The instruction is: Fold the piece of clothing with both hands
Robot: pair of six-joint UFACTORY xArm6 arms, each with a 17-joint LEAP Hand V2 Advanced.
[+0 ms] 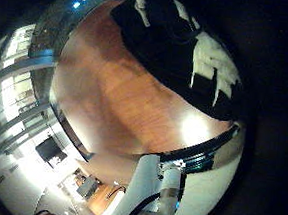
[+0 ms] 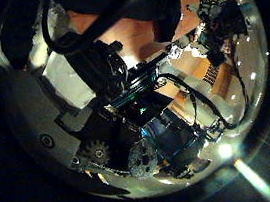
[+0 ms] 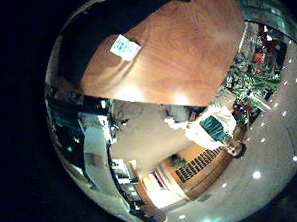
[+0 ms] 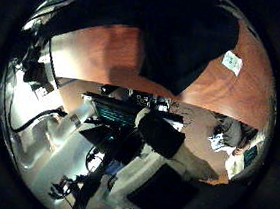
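A dark piece of clothing [image 4: 178, 33] lies on the wooden table [image 4: 90, 54], with a pale tag [image 4: 232, 62] near its edge. The right little finger side palm view shows the clothing [image 3: 90, 39], its tag [image 3: 125, 47] and bare table [image 3: 180, 49] at a distance. In the left little finger side palm view something pale shows on the clothing [image 1: 164, 39]; I cannot tell whether it is markings or a hand, or which hand it would be. Robot parts fill much of the left thumb side palm view.
A broad stretch of bare table [image 1: 116, 85] lies beside the clothing. A robot arm [image 1: 152, 193] stands past the table's edge, and one also shows in the right thumb side palm view [image 4: 162, 137]. Room furniture lies beyond the table.
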